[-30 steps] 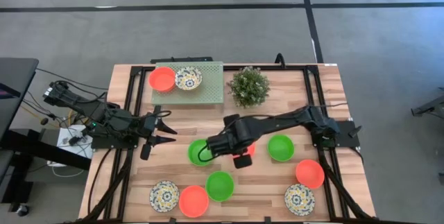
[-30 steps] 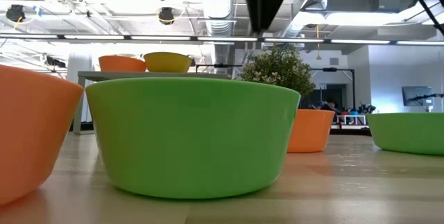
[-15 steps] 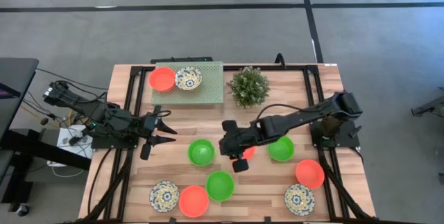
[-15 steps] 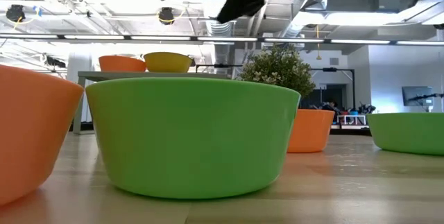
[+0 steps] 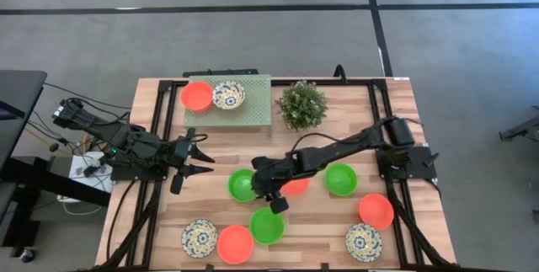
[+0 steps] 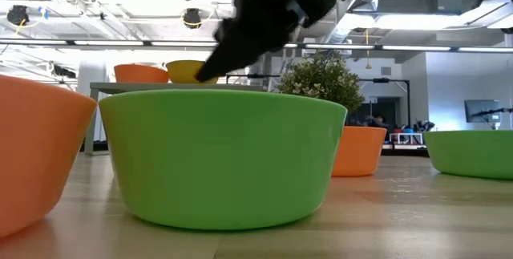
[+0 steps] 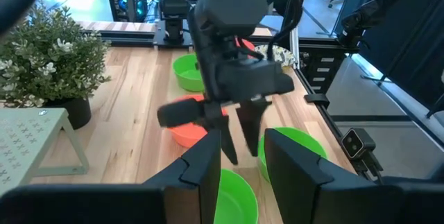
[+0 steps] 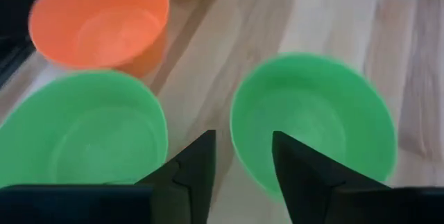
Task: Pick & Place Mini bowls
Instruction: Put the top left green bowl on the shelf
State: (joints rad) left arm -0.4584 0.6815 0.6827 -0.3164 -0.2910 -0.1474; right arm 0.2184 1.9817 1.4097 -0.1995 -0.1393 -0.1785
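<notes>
The right gripper point(image 5: 268, 189) hangs over the middle of the table, its fingers point(image 8: 198, 161) spread a little with a gap between them, holding nothing. In the right wrist view the fingers point down at the rim of the right-hand one of 2 green bowls, touching neither. One of these, the green bowl point(image 5: 242, 184) on the left arm's side, lies just beside the gripper; the other green bowl point(image 5: 267, 225) lies just below it toward the table's front edge. A red-orange bowl point(image 5: 295, 185) sits partly under the right arm, just behind the gripper.

The left gripper point(image 5: 195, 159) waits well apart at the left side of the table, its fingers point(image 7: 208, 161) spread and empty.

Counted from above, there are 10 mini bowls. 3 are green: the 2 named and a third green bowl point(image 5: 341, 179) farther toward the right arm's base. 4 are red-orange: the one under the arm, one on the raised tray point(image 5: 253, 108) at the back point(image 5: 197, 96), one at the front edge point(image 5: 235, 244) and one at the right side point(image 5: 376, 210). 3 are floral: one on the tray point(image 5: 228, 94), one at the front left point(image 5: 199, 238) and one at the front right point(image 5: 364, 241). 1 small plant point(image 5: 302, 104) stands beside the tray.
</notes>
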